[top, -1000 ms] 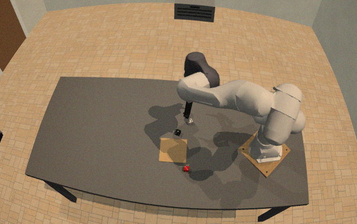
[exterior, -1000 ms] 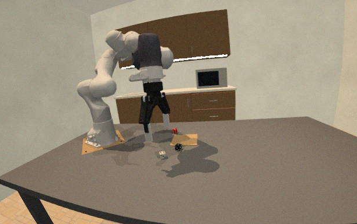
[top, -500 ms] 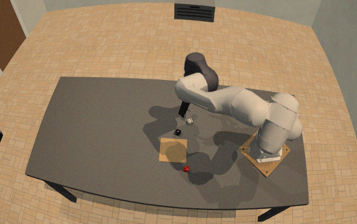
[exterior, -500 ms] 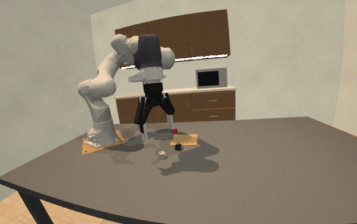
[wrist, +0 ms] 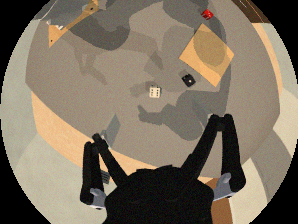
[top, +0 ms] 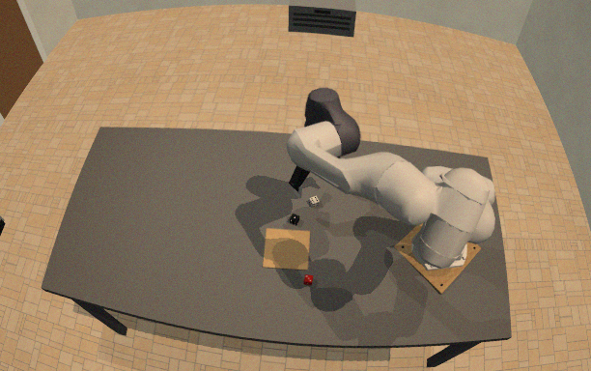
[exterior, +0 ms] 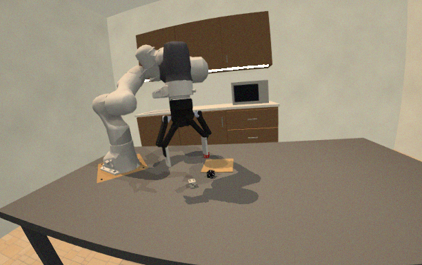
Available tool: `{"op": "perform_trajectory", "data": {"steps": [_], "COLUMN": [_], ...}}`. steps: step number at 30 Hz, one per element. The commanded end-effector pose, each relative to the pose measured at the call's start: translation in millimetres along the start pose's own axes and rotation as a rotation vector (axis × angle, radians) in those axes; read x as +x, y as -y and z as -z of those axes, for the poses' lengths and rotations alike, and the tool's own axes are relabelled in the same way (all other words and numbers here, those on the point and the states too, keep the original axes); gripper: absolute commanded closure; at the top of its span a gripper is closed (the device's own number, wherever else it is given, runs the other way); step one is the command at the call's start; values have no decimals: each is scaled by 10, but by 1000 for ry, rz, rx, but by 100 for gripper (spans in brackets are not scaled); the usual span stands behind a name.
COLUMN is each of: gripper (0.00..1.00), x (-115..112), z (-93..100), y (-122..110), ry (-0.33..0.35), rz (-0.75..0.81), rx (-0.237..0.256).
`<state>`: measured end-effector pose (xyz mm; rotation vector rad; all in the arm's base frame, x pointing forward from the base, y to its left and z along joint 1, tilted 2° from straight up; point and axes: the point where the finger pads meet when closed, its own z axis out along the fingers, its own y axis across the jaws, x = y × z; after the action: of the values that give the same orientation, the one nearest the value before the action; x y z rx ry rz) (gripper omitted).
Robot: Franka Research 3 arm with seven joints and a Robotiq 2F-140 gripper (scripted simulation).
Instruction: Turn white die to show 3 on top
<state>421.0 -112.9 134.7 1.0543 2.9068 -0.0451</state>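
Observation:
The white die (top: pixel 314 200) (exterior: pixel 192 183) (wrist: pixel 155 92) lies on the bare table, off the mat. Its top face shows several dark pips; I cannot tell the exact number. The orange-tan mat (top: pixel 285 235) (exterior: pixel 222 165) (wrist: pixel 216 75) lies flat. The black die (top: pixel 295 219) (exterior: pixel 211 174) (wrist: pixel 188 80) lies just off the mat, between it and the white die. The red die (top: pixel 308 279) (wrist: pixel 207 14) lies off the mat's far side, partly hidden by a finger in the exterior view. My gripper (exterior: pixel 187 161) (wrist: pixel 154 111) is wide open and empty, above the table near the white die.
The arm's base stands on a wooden plate (top: pixel 441 285) (exterior: pixel 101 176) at one end of the table (top: pixel 159 217) (exterior: pixel 303 207). The table's long edge behind the gripper is fairly near in the top view. Arm shadows fall across the mat and table.

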Motion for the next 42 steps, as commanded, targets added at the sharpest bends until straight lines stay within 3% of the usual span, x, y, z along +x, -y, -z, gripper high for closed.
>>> {"op": "perform_trajectory", "data": {"steps": [1,13,14,42], "gripper": [0,0,75,75], "x": [39,40,40,40], "z": [-23,-38,-38,-38], "y": [-36,-36,-36,-36], "ry": [-14,-15,-15,-15], "rz": [-173,-291,-291,-291], "rx": [-9,-8,-8,-8]}}
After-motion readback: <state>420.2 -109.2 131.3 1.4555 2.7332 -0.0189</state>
